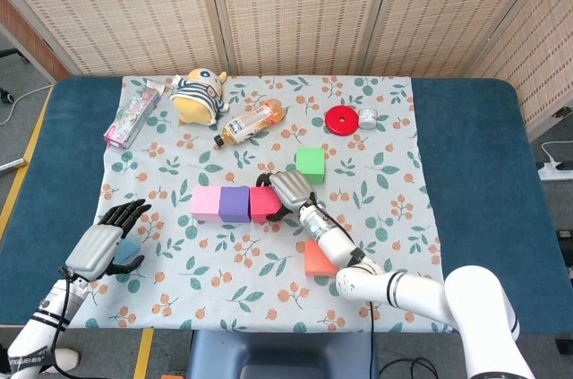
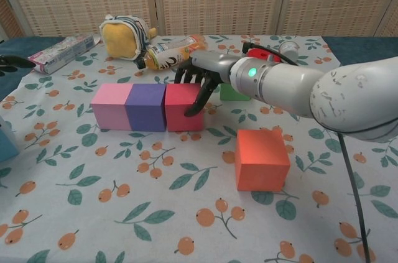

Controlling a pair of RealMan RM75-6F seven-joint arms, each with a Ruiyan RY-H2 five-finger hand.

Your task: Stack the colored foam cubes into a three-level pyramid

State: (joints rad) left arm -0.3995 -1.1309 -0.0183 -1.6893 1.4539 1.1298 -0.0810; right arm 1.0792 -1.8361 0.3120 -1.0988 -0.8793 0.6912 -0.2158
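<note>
We see a row of three foam cubes near the middle of the floral cloth [image 1: 376, 218] on the desk [image 1: 466, 146]: pink cube [image 1: 206, 203], purple cube [image 1: 235, 203] & red cube [image 1: 264, 203], side by side and touching, w/ the pink one nearest the desk's left edge. Right hand [image 1: 288, 191] rests on the red cube's right side and top, fingers [image 2: 195, 102] curled down behind the cube's far face; it touches the cube but we can't tell if it truly grips it. Green cube [image 1: 310, 162] sits just behind the hand, toward the far edge, apart from the row. Orange cube [image 1: 319, 259] lies alone nearer the front edge, right of the row. Light blue cube [image 1: 128, 248] is at the cloth's left edge, partly hidden by the left hand [image 1: 98, 245], which hangs just over it w/ dark fingers spread, holding nothing. Farther out, along the far side: drink bottle [image 1: 251, 123] lying down, striped plush toy [image 1: 199, 96], flat packet [image 1: 132, 114] by the far-left corner of the cloth, red disc [image 1: 341, 118] w/ a small silver tin [image 1: 367, 117] beside it.
</note>
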